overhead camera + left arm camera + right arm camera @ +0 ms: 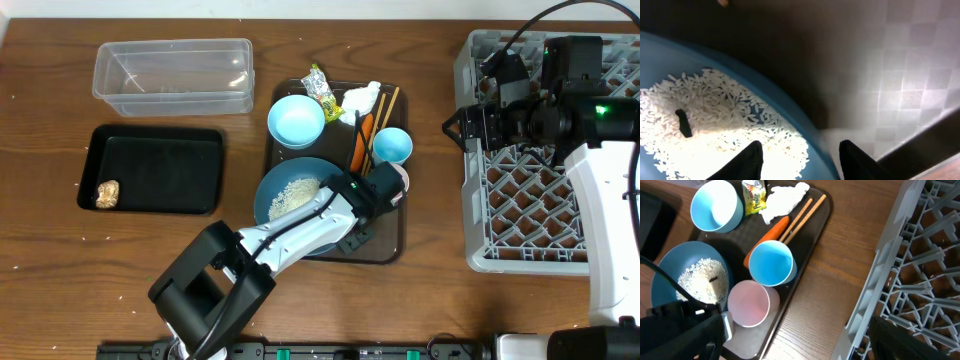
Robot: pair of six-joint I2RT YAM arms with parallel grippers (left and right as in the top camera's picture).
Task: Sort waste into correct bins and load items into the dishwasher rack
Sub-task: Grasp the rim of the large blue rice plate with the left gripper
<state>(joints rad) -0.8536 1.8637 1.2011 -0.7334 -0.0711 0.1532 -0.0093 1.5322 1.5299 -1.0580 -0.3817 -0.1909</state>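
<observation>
My left gripper (pixel 352 190) (pixel 801 162) hangs over the right rim of the big light blue dish (pixel 275 205) (pixel 790 115) of white rice (pixel 715 115). It is open; one finger is over the rice and the other outside the rim. On the brown serving tray (pixel 385 245) lie a blue bowl (pixel 296 120), green-yellow wrapper (pixel 754 195), tissue (pixel 782 200), carrot (pixel 767 237), chopsticks (pixel 802 217), small blue cup (pixel 771 262) and pink cup (pixel 751 302). My right gripper (pixel 455 126) (pixel 800 345) is open and empty at the left edge of the grey rack (pixel 530 200).
A clear tub (pixel 170 75) stands at the back left. In front of it the black tray (pixel 150 170) holds a brown food lump (pixel 107 193). A small dark speck (pixel 684 122) lies in the rice. Bare wooden table separates the serving tray from the rack.
</observation>
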